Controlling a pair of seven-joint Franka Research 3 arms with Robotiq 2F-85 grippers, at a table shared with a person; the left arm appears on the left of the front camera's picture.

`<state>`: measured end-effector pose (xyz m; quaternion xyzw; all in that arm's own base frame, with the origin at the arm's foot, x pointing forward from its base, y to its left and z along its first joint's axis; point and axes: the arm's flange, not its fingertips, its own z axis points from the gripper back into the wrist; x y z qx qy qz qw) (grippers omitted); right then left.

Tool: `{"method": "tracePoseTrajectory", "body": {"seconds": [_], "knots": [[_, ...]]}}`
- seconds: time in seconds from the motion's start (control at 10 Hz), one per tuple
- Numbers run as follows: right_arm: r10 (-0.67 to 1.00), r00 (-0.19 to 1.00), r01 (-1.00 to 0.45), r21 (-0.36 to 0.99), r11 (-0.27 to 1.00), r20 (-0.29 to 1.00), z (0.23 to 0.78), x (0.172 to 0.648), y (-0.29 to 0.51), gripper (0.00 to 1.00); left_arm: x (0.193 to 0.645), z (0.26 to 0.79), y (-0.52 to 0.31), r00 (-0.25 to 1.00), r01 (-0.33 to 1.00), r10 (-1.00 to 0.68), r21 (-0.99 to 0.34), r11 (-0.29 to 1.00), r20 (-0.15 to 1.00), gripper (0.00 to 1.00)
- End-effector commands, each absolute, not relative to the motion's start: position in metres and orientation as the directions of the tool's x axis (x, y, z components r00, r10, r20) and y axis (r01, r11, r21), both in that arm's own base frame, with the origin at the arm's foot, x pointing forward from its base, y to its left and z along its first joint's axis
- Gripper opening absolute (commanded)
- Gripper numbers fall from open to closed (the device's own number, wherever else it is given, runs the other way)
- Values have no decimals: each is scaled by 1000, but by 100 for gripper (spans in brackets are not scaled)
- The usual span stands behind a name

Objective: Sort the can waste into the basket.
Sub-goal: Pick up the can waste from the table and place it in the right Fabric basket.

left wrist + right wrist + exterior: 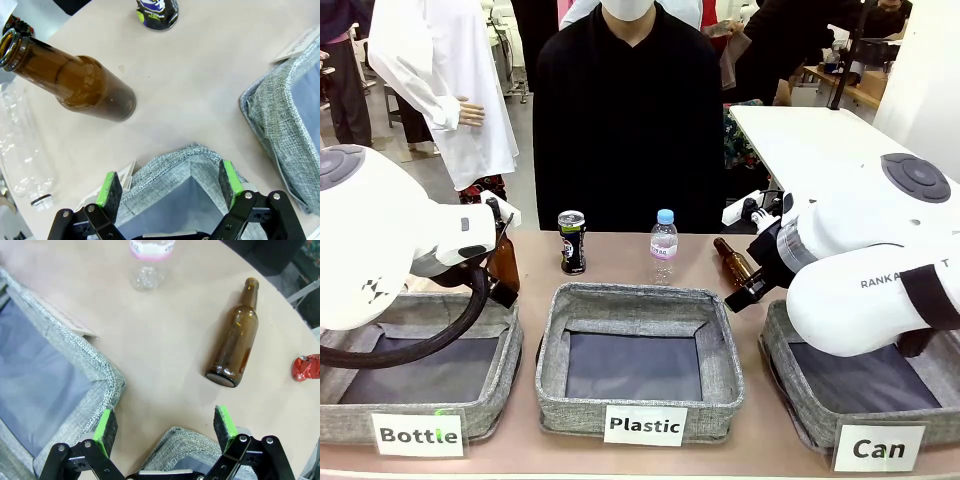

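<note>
A black can with a silver top stands upright at the far side of the table; the left wrist view catches its base as the black can. A crushed red can stands on the table at the right edge of the right wrist view. The grey "Can" basket sits at the front right. Its far left corner lies under my right gripper, which is open and holds nothing. My left gripper is also open and holds nothing. It hovers over a corner of the "Bottle" basket.
The "Plastic" basket sits in the middle and the "Bottle" basket at the left. A brown bottle lies near the right gripper. Another brown bottle stands by the left one. A clear bottle stands mid-table. A person stands at the far side.
</note>
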<state>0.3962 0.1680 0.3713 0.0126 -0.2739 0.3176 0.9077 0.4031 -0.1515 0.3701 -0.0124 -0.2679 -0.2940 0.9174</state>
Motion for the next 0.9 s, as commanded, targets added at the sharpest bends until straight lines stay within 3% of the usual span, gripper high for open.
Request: {"method": "tracePoseTrajectory", "body": {"seconds": [0.0,0.2,0.4,0.6,0.8], "knots": [[570,648,-583,-151,798,505,371,396,168,100,403,370,-151,684,546,-533,135,827,499,100],[476,632,-529,-110,842,611,428,370,163,100,369,436,-145,566,683,-490,-45,729,663,100],[307,631,-576,165,801,713,492,330,134,100,318,509,-125,589,684,-307,-259,682,747,100],[137,702,-573,440,691,699,511,304,71,100,285,523,-71,590,721,-224,-381,579,776,100],[-65,734,-486,590,645,676,493,286,2,100,277,512,21,654,651,-57,-524,549,754,100]]}}
